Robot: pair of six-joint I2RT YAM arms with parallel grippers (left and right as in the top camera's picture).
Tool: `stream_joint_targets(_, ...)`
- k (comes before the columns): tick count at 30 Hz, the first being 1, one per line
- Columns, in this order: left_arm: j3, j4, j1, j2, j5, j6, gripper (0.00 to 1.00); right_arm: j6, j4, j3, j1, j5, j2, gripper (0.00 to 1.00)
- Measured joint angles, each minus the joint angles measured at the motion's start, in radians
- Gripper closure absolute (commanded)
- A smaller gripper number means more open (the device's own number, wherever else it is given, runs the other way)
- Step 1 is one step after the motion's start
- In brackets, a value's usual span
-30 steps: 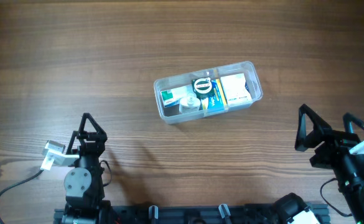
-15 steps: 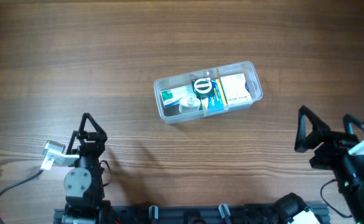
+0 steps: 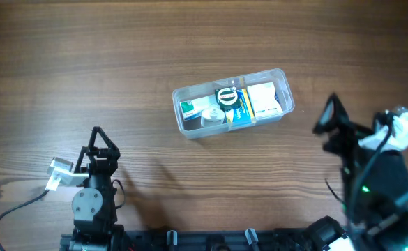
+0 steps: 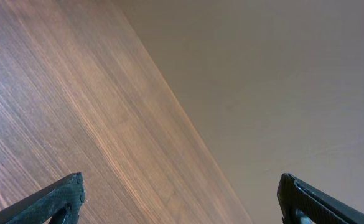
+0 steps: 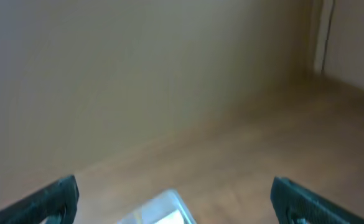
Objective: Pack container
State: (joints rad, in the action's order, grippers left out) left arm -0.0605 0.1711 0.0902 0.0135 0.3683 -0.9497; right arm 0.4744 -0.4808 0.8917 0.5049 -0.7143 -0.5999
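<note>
The clear plastic container (image 3: 285, 104) lies in the middle of the table, holding a white box, a yellow-and-blue pack, a green-and-white pack and a round black-and-white item. Its corner also shows blurred at the bottom of the right wrist view (image 5: 166, 208). My right gripper (image 3: 327, 124) is open and empty, raised to the right of the container and pointed mostly toward the far wall. My left gripper (image 3: 96, 139) is open and empty at the near left, far from the container. The left wrist view shows only bare wood and a beige wall between the open fingers (image 4: 180, 196).
The wooden table's far edge and a beige wall show in both wrist views. A white connector (image 3: 58, 173) and cable are mounted on the left arm's wrist. Wide bare wood surrounds the container.
My right arm has come down a little and moved slightly forward and left, its camera mostly facing the far wall. The left arm and the container have not moved.
</note>
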Motion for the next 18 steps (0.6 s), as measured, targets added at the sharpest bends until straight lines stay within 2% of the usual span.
stream_joint_targets(4,0.0,0.0,0.0,0.0,0.0,0.0,0.0,-0.001,0.373,-0.208,0.0,-0.07,-0.001,0.0)
stream_joint_targets(7,0.0,0.0,0.0,0.0,0.0,0.0,0.0,-0.001,0.531,-0.351,0.0,-0.106,0.006,0.0)
stream_joint_targets(12,0.0,0.0,0.0,0.0,0.0,0.0,0.0,0.051,0.591,-0.551,-0.012,-0.129,0.122,0.0)
stream_joint_targets(18,0.0,0.0,0.0,0.0,0.0,0.0,0.0,0.118,0.564,-0.639,-0.082,-0.086,0.298,0.0)
